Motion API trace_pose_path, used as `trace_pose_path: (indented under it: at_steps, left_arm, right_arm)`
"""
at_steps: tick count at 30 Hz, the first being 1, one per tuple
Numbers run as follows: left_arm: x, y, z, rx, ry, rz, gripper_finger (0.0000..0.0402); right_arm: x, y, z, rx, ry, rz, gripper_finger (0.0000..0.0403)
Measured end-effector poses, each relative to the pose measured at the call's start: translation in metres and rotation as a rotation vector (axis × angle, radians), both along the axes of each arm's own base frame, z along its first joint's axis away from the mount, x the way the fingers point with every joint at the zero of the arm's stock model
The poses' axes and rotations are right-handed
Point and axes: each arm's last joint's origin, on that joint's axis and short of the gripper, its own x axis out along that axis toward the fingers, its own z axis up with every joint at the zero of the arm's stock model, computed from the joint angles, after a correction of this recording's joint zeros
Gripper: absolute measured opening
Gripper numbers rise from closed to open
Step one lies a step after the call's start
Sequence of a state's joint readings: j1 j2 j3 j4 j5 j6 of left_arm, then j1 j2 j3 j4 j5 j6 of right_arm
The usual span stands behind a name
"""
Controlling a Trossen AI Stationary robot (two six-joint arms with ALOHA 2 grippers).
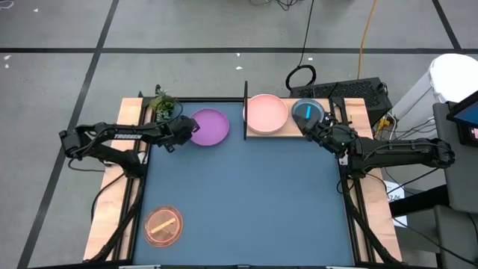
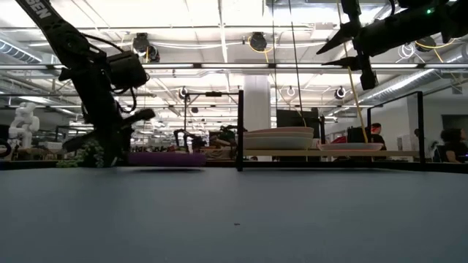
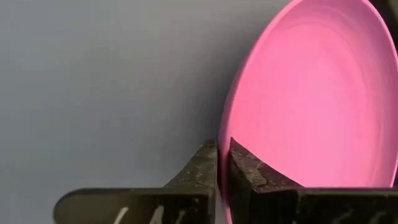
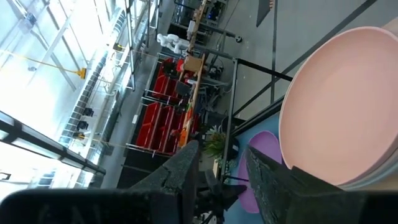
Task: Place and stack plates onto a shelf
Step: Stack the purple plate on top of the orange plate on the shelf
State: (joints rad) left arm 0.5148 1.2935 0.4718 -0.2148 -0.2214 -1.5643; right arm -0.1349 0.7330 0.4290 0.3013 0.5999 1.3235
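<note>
A purple plate (image 1: 211, 127) lies flat on the blue mat (image 1: 246, 194) at the far left, and my left gripper (image 1: 192, 128) is shut on its left rim. On the wooden shelf (image 1: 258, 133), right of the black upright panel (image 1: 246, 112), a pink plate (image 1: 267, 113) tops a short stack, with a cyan dish (image 1: 305, 112) beside it. My right gripper (image 1: 312, 123) hangs open high above the cyan dish, nothing between its fingers (image 4: 186, 171). An orange dish (image 1: 163, 226) sits on the mat at the near left. My left gripper pinches the purple plate's rim (image 3: 222, 127) at its left side, one finger (image 3: 245, 168) inside the plate and one (image 3: 199, 171) outside. The fingers slant down from the table's left. In the low view the plate (image 2: 167, 158) lies level on the mat.
A small green plant (image 1: 163, 104) stands at the far left corner, just behind my left arm. A thin black frame (image 1: 351, 187) runs along the mat's edges. The middle and near right of the mat hold nothing.
</note>
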Motion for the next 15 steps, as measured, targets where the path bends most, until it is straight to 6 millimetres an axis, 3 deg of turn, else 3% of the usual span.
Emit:
trace_pose_path:
  at_steps: [15]
  left_arm:
    - [-0.002,0.0,0.035,0.153,-0.168,-0.038,0.0011]
  right_arm:
    - [0.0,0.0,0.0,-0.006,0.006,0.003,0.0116]
